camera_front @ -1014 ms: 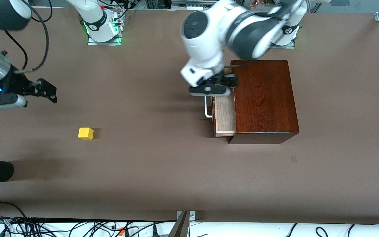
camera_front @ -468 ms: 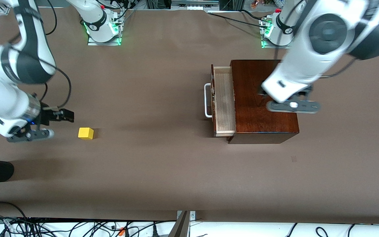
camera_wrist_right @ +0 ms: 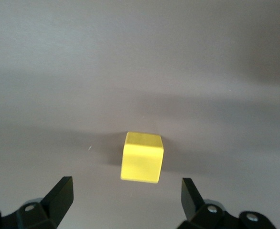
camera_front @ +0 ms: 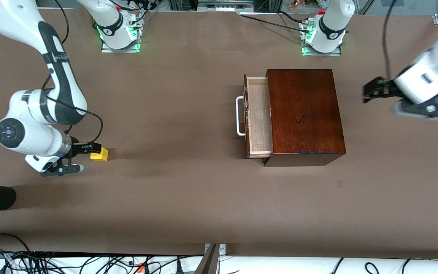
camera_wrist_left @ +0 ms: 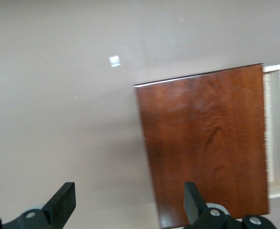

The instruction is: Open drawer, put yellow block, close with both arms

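I see my right gripper [camera_front: 89,147] open wide by the yellow block [camera_front: 100,154]. My left gripper [camera_front: 369,92], open too, hangs over the table, at three o'clock from the part-open drawer [camera_front: 259,114].

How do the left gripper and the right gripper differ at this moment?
The right gripper is low at the yellow block, which lies ahead of its fingers; the left gripper is over bare table past the wooden box, away from the pulled-out drawer. Both are open and hold nothing.
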You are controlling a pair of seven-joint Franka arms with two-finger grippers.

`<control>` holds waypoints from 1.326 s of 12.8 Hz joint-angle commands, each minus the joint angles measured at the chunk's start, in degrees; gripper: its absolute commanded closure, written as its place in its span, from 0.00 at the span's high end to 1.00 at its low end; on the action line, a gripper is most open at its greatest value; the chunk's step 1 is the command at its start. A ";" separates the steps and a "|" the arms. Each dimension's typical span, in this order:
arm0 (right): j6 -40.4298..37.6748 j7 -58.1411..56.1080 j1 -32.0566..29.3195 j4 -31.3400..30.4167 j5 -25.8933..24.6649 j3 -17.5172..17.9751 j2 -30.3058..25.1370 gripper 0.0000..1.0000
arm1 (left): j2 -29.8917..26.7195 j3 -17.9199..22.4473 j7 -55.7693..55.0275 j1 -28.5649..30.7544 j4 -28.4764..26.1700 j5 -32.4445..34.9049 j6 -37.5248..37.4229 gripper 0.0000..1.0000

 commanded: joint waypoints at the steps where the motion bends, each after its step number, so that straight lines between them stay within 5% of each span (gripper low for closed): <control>1: 9.39 -0.79 -1.76 -7.51 0.40 0.45 0.21 1.00 | -8.51 3.56 2.70 -1.67 -12.37 -1.05 6.92 1.00; 4: 12.83 -0.96 -2.47 -10.15 0.49 0.45 1.18 1.00 | -8.53 0.24 2.97 3.95 -13.10 -1.05 7.38 1.00; 10: 16.62 -0.17 -2.47 -11.92 0.40 0.45 1.62 0.92 | -7.21 0.31 2.18 4.32 -9.06 -1.14 4.13 1.00; 14: 16.71 -0.61 -2.56 -11.92 0.40 0.45 1.62 0.78 | -6.34 0.93 2.35 5.54 -9.14 -5.78 2.99 1.00; 17: 16.63 -0.96 -2.56 -11.75 0.31 0.45 1.62 0.53 | -5.10 0.84 2.27 5.64 -7.65 -6.94 2.55 1.00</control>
